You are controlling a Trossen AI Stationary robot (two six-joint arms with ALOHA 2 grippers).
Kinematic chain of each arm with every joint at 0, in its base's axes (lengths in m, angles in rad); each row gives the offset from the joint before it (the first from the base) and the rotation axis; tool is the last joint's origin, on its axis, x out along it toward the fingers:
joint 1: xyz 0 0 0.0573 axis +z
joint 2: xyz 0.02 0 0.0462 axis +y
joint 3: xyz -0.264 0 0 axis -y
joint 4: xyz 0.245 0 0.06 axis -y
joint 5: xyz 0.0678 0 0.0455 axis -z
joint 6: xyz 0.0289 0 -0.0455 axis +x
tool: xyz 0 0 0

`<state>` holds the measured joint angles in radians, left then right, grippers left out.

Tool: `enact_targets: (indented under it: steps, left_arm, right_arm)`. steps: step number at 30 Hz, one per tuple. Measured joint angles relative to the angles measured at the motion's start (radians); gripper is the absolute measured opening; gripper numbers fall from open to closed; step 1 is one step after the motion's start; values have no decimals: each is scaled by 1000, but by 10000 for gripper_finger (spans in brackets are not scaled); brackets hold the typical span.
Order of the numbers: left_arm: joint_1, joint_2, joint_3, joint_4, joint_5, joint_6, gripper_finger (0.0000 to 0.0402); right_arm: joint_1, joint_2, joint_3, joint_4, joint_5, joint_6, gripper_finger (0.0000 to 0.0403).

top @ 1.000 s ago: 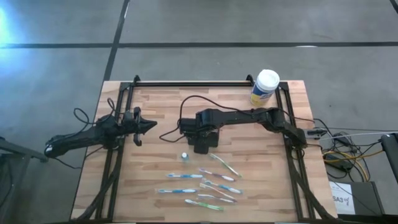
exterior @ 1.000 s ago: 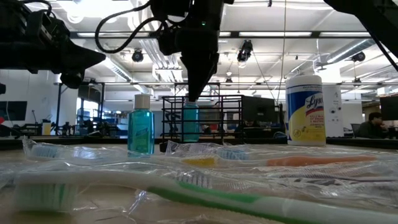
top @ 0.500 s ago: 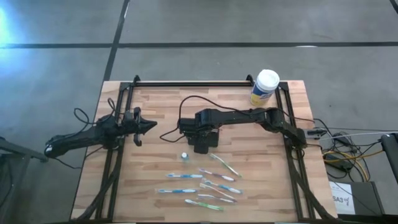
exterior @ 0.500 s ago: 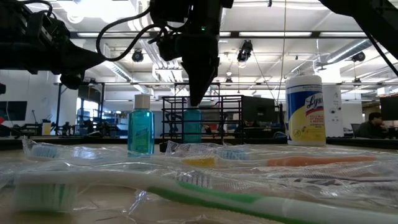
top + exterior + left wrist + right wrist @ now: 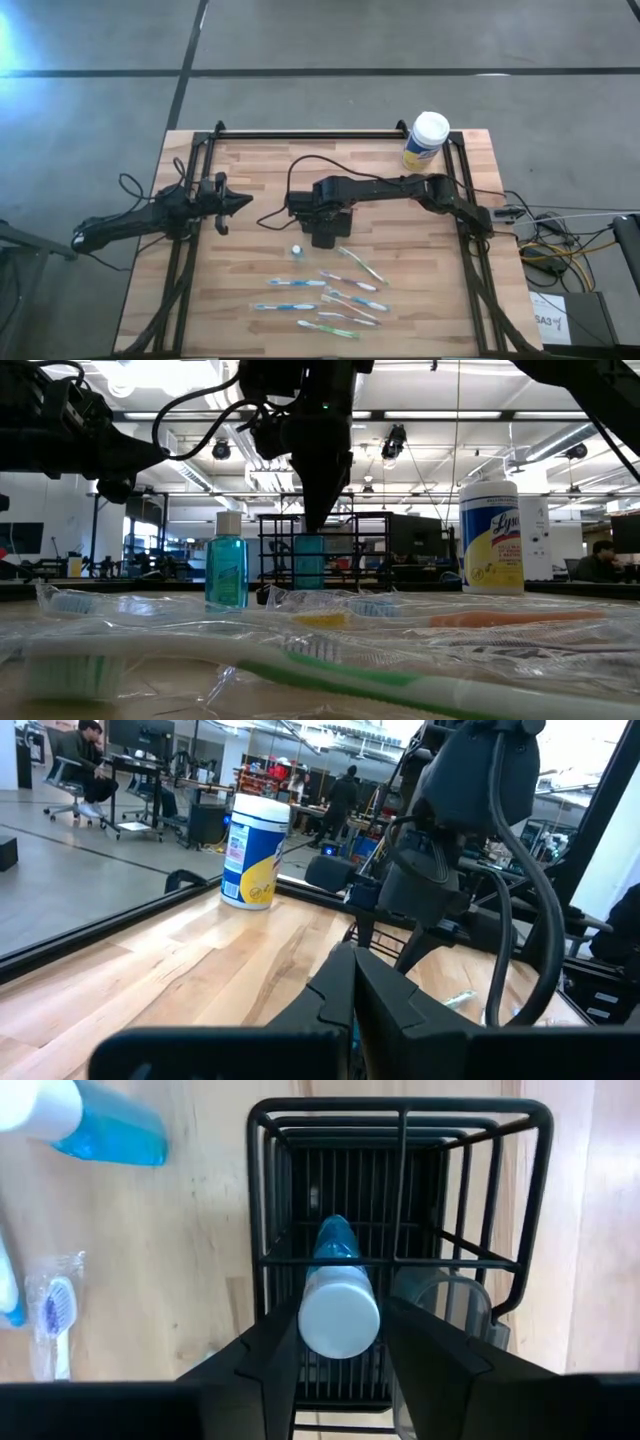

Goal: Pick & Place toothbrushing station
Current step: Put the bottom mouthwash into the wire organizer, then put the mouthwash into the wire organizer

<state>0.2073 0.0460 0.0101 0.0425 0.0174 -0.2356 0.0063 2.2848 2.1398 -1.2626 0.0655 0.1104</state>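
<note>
A black wire holder (image 5: pixel 400 1105) stands mid-table (image 5: pixel 327 238). My right gripper (image 5: pixel 340 1345) hangs over it (image 5: pixel 322 226), part open around a small blue bottle with a white cap (image 5: pixel 338 1316), which stands down inside one compartment (image 5: pixel 308 562). A second blue bottle (image 5: pixel 227 560) stands on the table beside the holder (image 5: pixel 297 250). Several wrapped toothbrushes (image 5: pixel 330 295) lie toward the near edge. My left gripper (image 5: pixel 243 203) is shut and empty over the table's left part. My right gripper has the bottle's white cap (image 5: pixel 340 1320) between its two open fingers (image 5: pixel 275 1350), one on each side. The fingers come from above, pointing down. The bottle is upright, its body down inside the holder's compartment; whether its base rests on the bottom is hidden.
A large yellow canister with a white lid (image 5: pixel 425 140) stands at the far right corner. A clear round piece (image 5: pixel 440 1295) shows in the holder's neighbouring compartment. A black cable (image 5: pixel 300 165) loops over the table behind the holder. Dark frame rails run along the table's left, right and far sides.
My right gripper has gone down a little over the holder with the blue bottle, which stays upright and sits lower inside the compartment.
</note>
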Motion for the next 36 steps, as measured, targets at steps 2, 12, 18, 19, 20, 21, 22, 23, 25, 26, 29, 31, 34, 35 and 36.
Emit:
enact_targets:
  steps: [2,12,18,19,20,21,22,23,25,26,29,31,34,35,36]
  left_arm:
    - [0,0,0,0,0,0,7]
    - [0,0,0,0,0,-2,7]
    - [0,0,0,0,0,-2,7]
    - [0,0,0,0,0,-2,7]
    - [0,0,0,0,0,-2,7]
    - [0,0,0,0,0,-2,7]
    - [0,0,0,0,0,-2,7]
    - [0,0,0,0,0,-2,7]
    - [0,0,0,0,0,-3,7]
    - [0,0,0,-1,0,-3,7]
    - [0,0,0,-13,0,-3,7]
    - [0,1,0,-20,0,-6,7]
    - [0,3,0,-28,7,-21,7]
    - [0,4,0,-31,8,-29,7]
    - [-1,4,0,-32,8,-34,7]
  right_arm:
    - [0,0,15,-1,1,-2,141]
    - [0,-3,78,-47,3,-5,133]
    - [0,-6,172,-147,22,7,139]
    - [0,-10,191,-162,30,7,140]
    - [0,-14,211,-176,39,7,141]
    - [0,-23,217,-175,39,1,141]
    - [0,-45,212,-166,40,-5,141]
    - [3,-69,205,-158,44,-11,140]
    - [15,-117,204,-129,50,-21,135]
    - [24,-150,204,-115,55,-26,132]
    - [60,-257,202,-18,87,-56,118]
    - [83,-336,190,55,98,-97,109]
    - [122,-466,134,176,104,-155,94]
    - [137,-513,103,217,106,-167,89]
    - [152,-559,64,262,107,-177,83]
